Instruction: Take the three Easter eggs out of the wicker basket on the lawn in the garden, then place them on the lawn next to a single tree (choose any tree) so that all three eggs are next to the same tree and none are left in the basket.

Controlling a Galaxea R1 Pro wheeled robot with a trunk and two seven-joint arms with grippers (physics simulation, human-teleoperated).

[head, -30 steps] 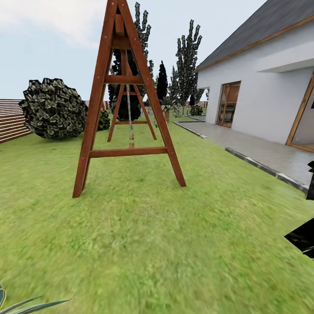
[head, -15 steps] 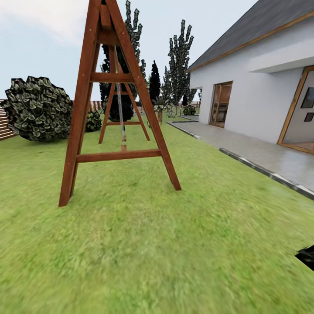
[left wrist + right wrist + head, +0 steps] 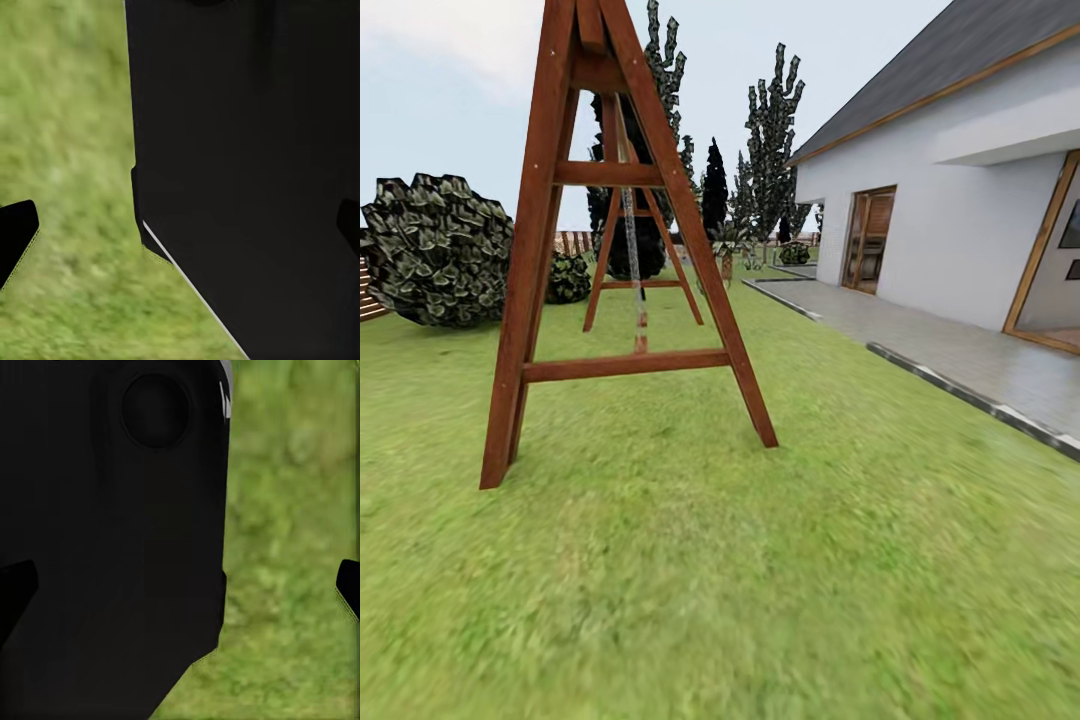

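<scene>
Head view: the lawn [image 3: 760,600] was seen with a wooden swing frame [image 3: 620,300], a house [image 3: 960,200] and trees [image 3: 770,150]; no basket or eggs were visible. Wrist views: dark robot body over grass; finger opening could not be told. The basket should be located by slow turning.

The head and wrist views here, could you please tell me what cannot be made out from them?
- Swing frame, head view: its top is cut off by the picture's upper edge.
- House, head view: cut off by the right edge, and the interior behind its doors is too small to read.
- Lawn, left wrist view: largely hidden by a black robot body.
- Right wrist view: the same black body hides much of the blurred grass.
</scene>
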